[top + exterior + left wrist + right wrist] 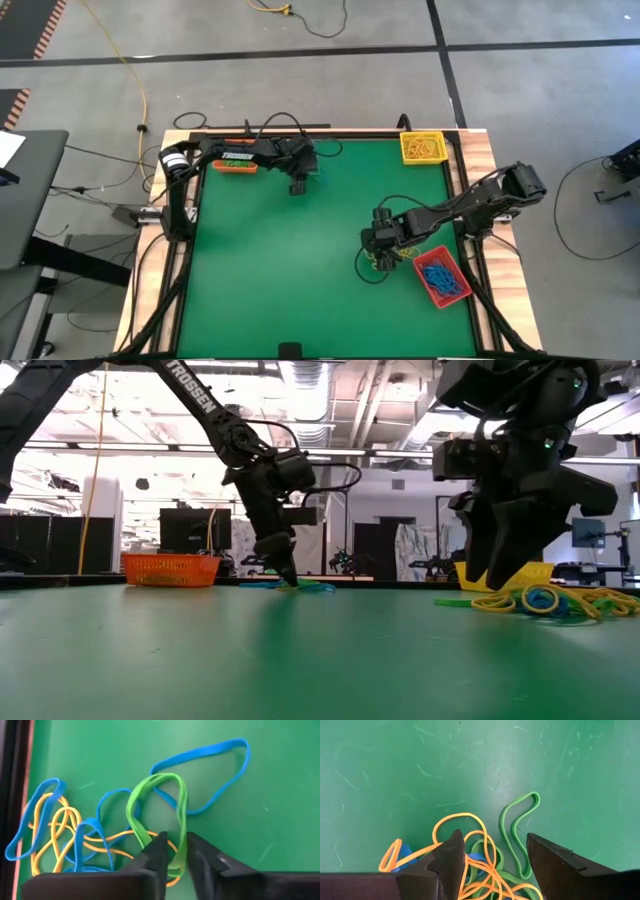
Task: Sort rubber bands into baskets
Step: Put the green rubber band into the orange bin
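Left wrist view: the left claw [173, 854] is pinching narrow on a green band [159, 815] in a tangle of blue and yellow bands near the worktop's [300, 250] far edge, beside the orange basket [235, 166]. The right claw [495, 852] is hanging wide over another pile [470, 855] near the right edge, beside the red basket [441, 276]. The yellow basket [422, 147] is sitting at the far right corner.
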